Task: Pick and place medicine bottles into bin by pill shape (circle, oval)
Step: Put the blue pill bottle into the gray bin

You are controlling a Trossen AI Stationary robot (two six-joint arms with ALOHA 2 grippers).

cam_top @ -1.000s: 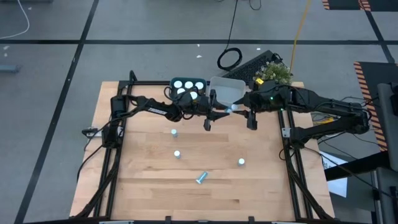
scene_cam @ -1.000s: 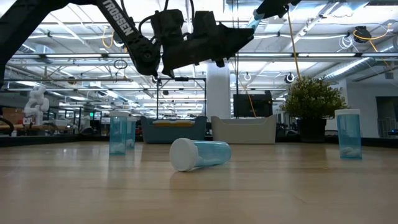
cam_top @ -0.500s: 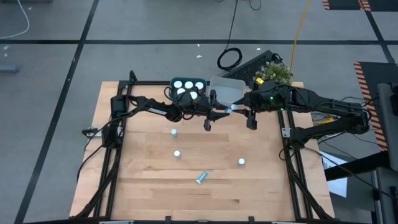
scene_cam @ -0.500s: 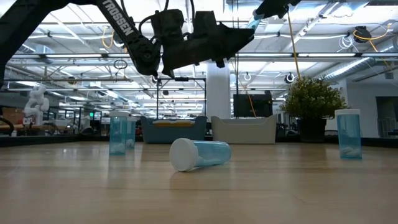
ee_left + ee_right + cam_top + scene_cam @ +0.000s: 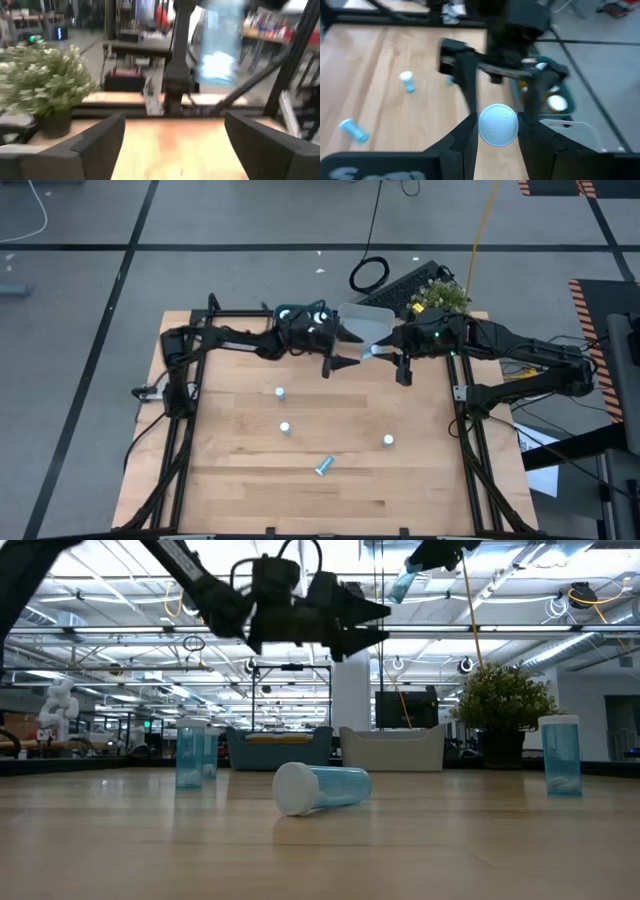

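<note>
Pale-blue slim medicine bottle is gripped between the closed-on fingers of the right gripper, held high above the far edge of the light wooden table, beside the white empty bin; its round cap faces the right wrist camera. In the low view it shows tilted at the top.

Versus the earlier frames: the left arm has been pulled back toward the far-left corner. The left gripper is now seen over the dark bin of white-capped orange bottles, partly covering it; the bin was already partly covered before, with its caps in view. Its fingers are spread open, nothing held. The right gripper and its bottle have barely shifted.

Four pale-blue bottles on the table are unchanged: three upright, one toward the far side, one mid-table, one toward the right edge; a fourth lying on its side near the front edge, its white cap toward the low camera.

Writing: "TROSSEN" was legible on the left arm in the earlier low view; it cannot be read now. No bottle labels can be made out.

A small green potted plant stands at the far-right corner.
</note>
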